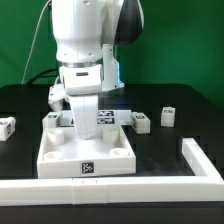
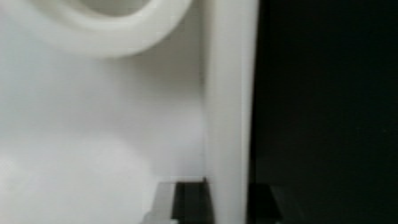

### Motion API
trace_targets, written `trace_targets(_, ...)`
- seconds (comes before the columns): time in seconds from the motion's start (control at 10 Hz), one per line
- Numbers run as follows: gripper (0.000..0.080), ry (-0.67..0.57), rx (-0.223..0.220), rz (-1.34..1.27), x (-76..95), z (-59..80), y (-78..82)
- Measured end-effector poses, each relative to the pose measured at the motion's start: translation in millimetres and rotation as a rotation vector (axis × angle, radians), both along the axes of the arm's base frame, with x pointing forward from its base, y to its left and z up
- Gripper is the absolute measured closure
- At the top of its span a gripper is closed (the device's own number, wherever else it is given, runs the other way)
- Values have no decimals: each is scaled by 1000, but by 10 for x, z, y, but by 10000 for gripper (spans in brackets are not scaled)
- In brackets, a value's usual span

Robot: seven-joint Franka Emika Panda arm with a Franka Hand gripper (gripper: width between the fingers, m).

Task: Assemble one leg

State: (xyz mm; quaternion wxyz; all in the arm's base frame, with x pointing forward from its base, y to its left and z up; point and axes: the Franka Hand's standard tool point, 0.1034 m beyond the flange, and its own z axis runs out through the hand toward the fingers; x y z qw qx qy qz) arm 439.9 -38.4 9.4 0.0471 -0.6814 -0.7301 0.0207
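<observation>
The large white square panel (image 1: 85,150) with round corner sockets lies in the middle of the black table. My gripper (image 1: 86,118) reaches straight down at the panel's far edge. In the wrist view my gripper (image 2: 230,192) has one dark finger (image 2: 189,205) on the panel side and the other on the table side, closed against the panel's rim (image 2: 228,100). One round socket (image 2: 111,25) shows close by. Small white legs lie loose: one at the exterior view's far left (image 1: 8,126), one beside the panel (image 1: 52,119), two on the exterior view's right (image 1: 140,122) (image 1: 168,115).
A long white bar (image 1: 110,190) runs along the front of the table and turns back at the exterior view's right (image 1: 200,158). Another small white part (image 1: 55,96) lies behind the arm. Green wall behind.
</observation>
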Motion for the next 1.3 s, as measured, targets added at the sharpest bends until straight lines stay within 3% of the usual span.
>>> trace_targets(0.4, 733, 0, 0, -4, 1, 0, 7)
trace_targets(0.9, 732, -14, 13, -128, 221, -8, 555)
trace_targets(1.3, 736, -44, 17, -190, 500, 53, 1009)
